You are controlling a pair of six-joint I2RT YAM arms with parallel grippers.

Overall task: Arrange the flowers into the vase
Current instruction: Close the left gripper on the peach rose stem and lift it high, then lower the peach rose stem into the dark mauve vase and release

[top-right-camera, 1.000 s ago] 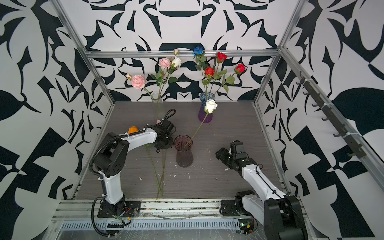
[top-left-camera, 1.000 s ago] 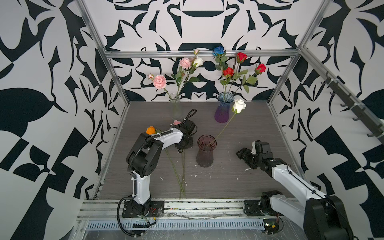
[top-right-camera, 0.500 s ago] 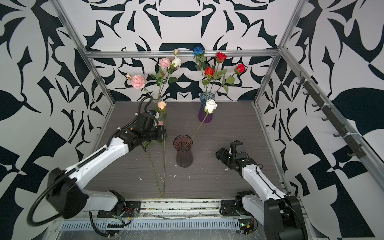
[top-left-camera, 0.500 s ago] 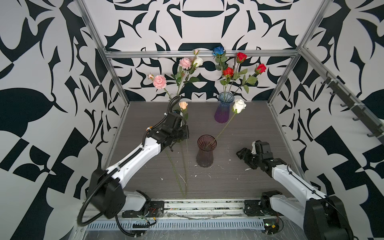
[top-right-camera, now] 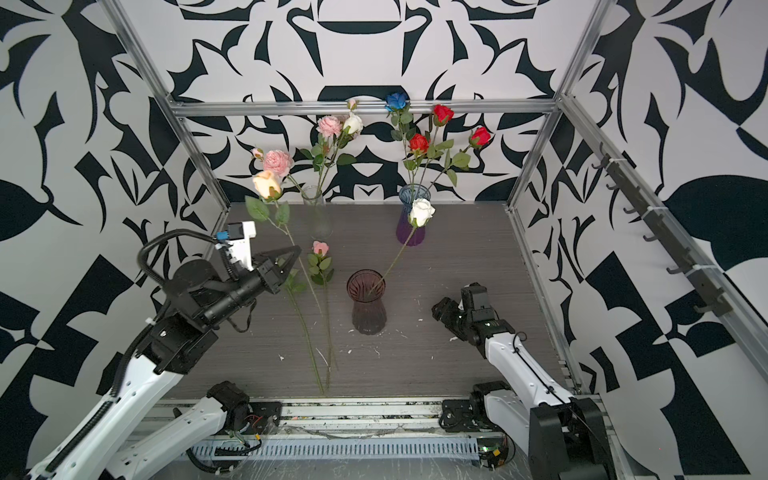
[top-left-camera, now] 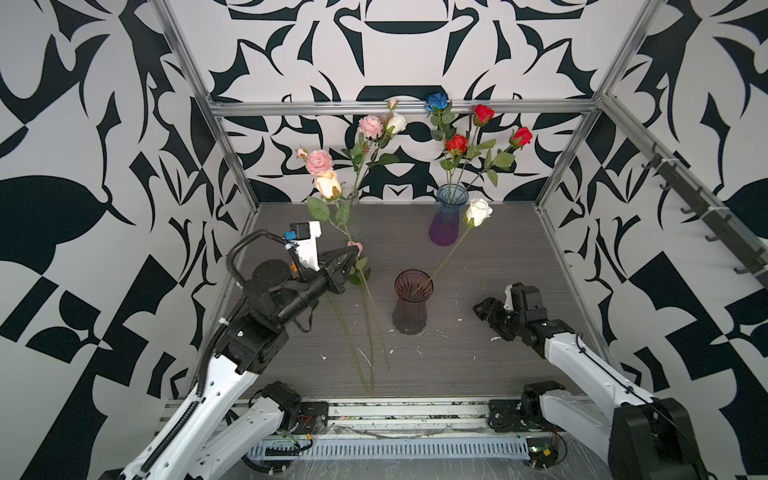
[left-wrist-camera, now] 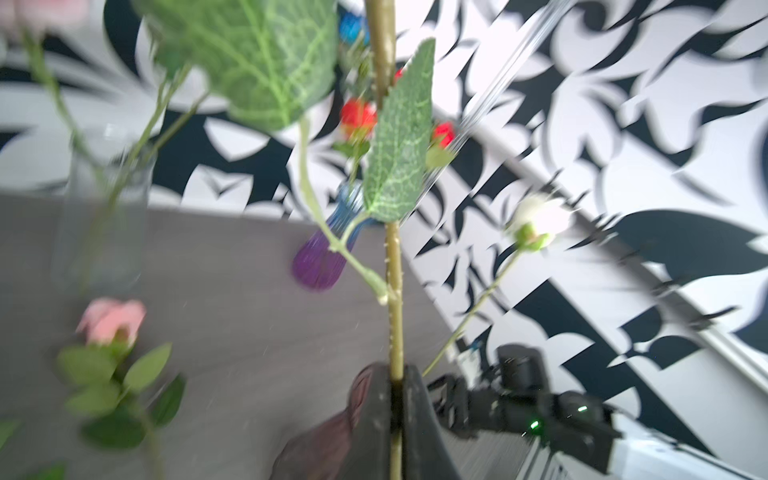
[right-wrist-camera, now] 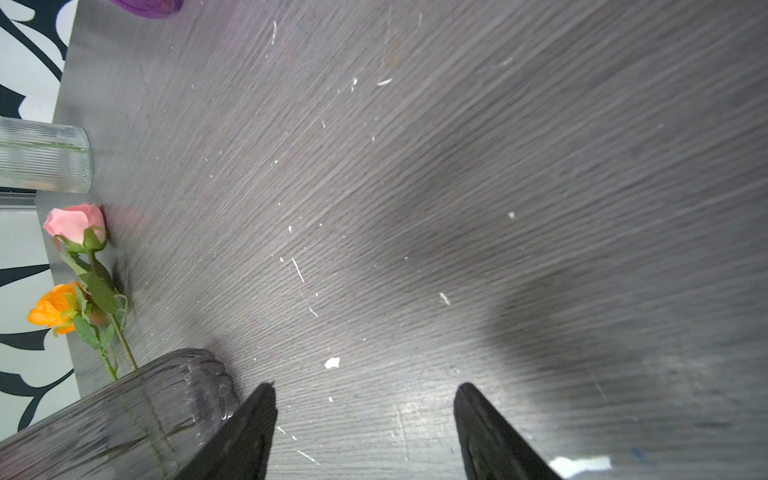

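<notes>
Desk-level scene: the left pincer is clamping the green stem of a peach rose and holding it up off the desk. In the left wrist view its fingers are pressing together on the stem. The stem is tilting, with the head riding high toward the back left and the lower end trailing toward the front edge. Whether that end is touching the desk cannot be told.

To the right, the right pincer is hanging low over bare desk, its jaws standing apart with nothing between them.

Between the two arms, a dark vase is standing upright. One white rose is sitting in it and leaning out toward the back right. A pink rose is lying flat on the desk between the left pincer and the dark vase. In the right wrist view an orange flower is lying alongside it.

At the back, a blue-and-purple vase is holding a blue rose and three red roses. To its left, a clear vase is holding frilly pink blooms and a cream-white rose.
</notes>
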